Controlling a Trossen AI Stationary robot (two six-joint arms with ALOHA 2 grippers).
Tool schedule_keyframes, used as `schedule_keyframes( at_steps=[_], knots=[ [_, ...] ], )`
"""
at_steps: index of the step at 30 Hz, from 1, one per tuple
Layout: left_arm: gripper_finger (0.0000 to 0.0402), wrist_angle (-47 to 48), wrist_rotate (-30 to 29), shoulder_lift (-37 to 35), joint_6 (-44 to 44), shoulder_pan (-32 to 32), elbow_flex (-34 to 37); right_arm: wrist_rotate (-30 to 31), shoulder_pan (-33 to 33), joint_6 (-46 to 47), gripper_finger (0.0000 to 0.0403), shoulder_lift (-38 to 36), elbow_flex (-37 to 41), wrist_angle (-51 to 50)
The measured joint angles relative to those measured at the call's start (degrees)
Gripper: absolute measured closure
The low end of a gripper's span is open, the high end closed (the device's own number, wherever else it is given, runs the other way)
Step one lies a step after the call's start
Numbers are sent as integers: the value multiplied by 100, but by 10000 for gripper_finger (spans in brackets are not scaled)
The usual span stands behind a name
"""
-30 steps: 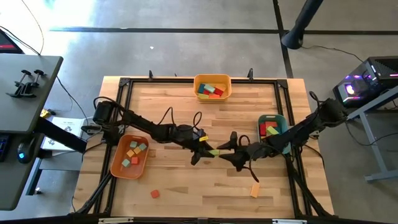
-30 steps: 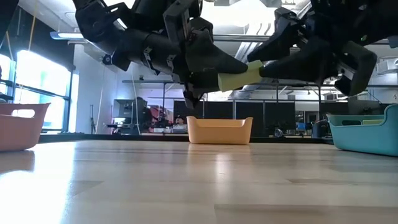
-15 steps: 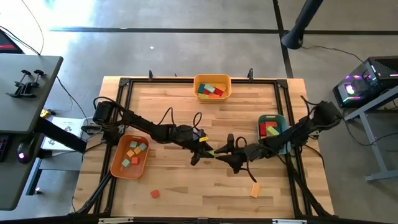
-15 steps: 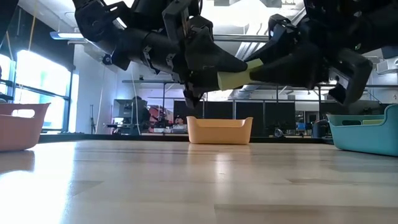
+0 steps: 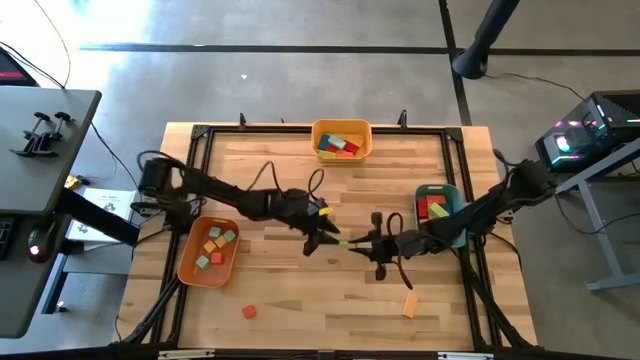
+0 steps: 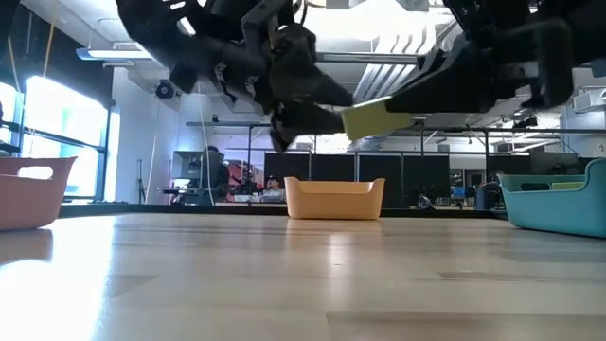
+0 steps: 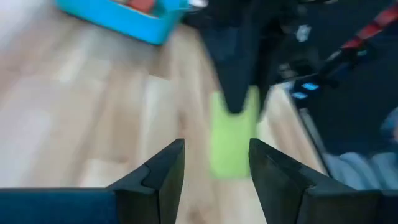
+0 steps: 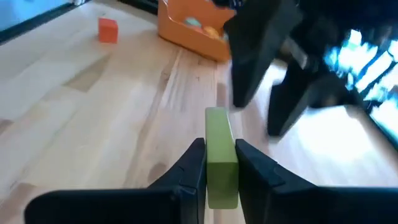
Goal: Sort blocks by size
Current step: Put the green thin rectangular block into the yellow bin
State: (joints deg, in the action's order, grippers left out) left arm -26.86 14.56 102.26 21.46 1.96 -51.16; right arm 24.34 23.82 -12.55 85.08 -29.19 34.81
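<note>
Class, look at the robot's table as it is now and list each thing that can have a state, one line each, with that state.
Light green bar: clamped in the right gripper, lifted above the table.
Right gripper: jaws shut on the bar.
Left gripper: jaws open, clear of the bar.
Yellow tray: holds blocks.
Orange tray: holds small blocks.
Teal tray: holds blocks.
Red cube: loose on the table.
Orange block: loose on the table.

Both arms reach in to meet above mid-desk. The right gripper (image 5: pixel 357 243) has its fingers (image 8: pixel 194 163) clamped tight, while the left gripper (image 5: pixel 322 238), just beside it, holds its fingers (image 7: pixel 166 168) parted.
</note>
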Motion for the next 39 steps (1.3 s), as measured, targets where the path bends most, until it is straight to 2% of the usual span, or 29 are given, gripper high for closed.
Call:
schedule_keyframes(
  at_steps=[3,6,11,15,20,25,33,39],
  knots=[
    [240,903,-523,-494,-297,-89,2,34,-209,830,347,-251,0,-517],
    [241,1797,-1716,-1026,-604,-53,2,83,-700,1352,344,-400,-1,-670],
    [241,2944,-3962,-1589,-845,269,2,-309,-2080,1729,344,-267,-406,-980],
    [241,3382,-5024,-1681,-829,597,2,-349,-3193,1751,344,52,-1070,-1493],
    [241,3394,-5644,-1681,-807,884,170,-707,-4177,1460,344,526,-2045,-2329],
    [241,3209,-6054,-1681,-656,986,461,-852,-4551,1096,344,886,-2744,-2732],
    [241,3005,-6114,-1677,-306,973,834,-957,-4721,597,344,983,-3149,-2707],
    [241,2889,-6173,-1677,-367,964,833,-1793,-5128,1009,344,1356,-3161,-2660]
  ],
)
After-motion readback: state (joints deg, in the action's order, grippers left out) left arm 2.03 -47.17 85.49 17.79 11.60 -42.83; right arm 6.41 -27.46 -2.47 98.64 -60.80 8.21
